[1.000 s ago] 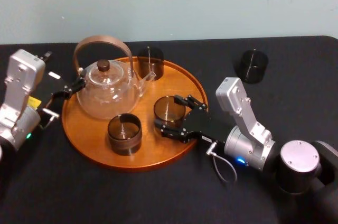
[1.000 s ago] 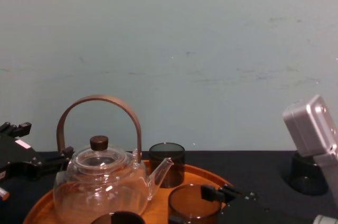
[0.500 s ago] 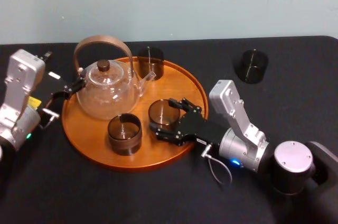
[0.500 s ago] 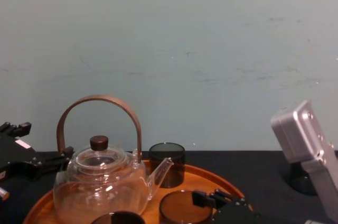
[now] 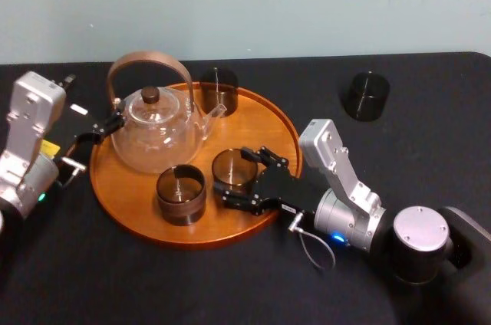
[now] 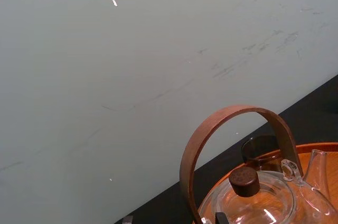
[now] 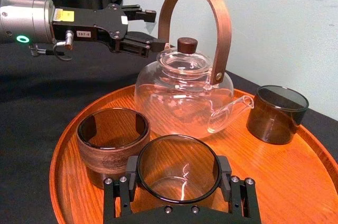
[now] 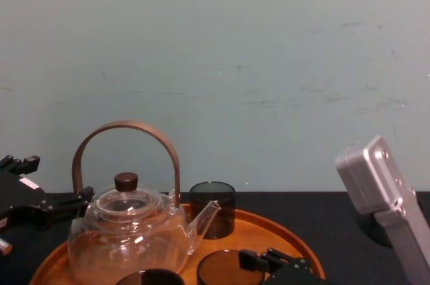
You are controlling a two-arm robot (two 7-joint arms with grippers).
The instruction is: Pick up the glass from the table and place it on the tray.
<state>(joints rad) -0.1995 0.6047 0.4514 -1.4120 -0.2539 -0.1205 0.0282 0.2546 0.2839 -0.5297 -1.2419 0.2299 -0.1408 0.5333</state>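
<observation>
Gripping the glass [image 5: 234,169] across its round wall, the right gripper [image 5: 244,179] has a pad on either side. Glass is low over the tray [image 5: 261,122], near-right part, just beside a wood-sleeved cup [image 5: 181,193]; resting or not, can't tell. Prob. light, stiff, slick, brittle: mod. squeeze mid-wall, no knocks vs. teapot [image 5: 157,129]. Left gripper [image 5: 106,129] parked w/ jaws apart at tray's left edge.

In the chest view the bottom edge cuts off the glass [image 8: 218,270] and the teapot [image 8: 127,238].
</observation>
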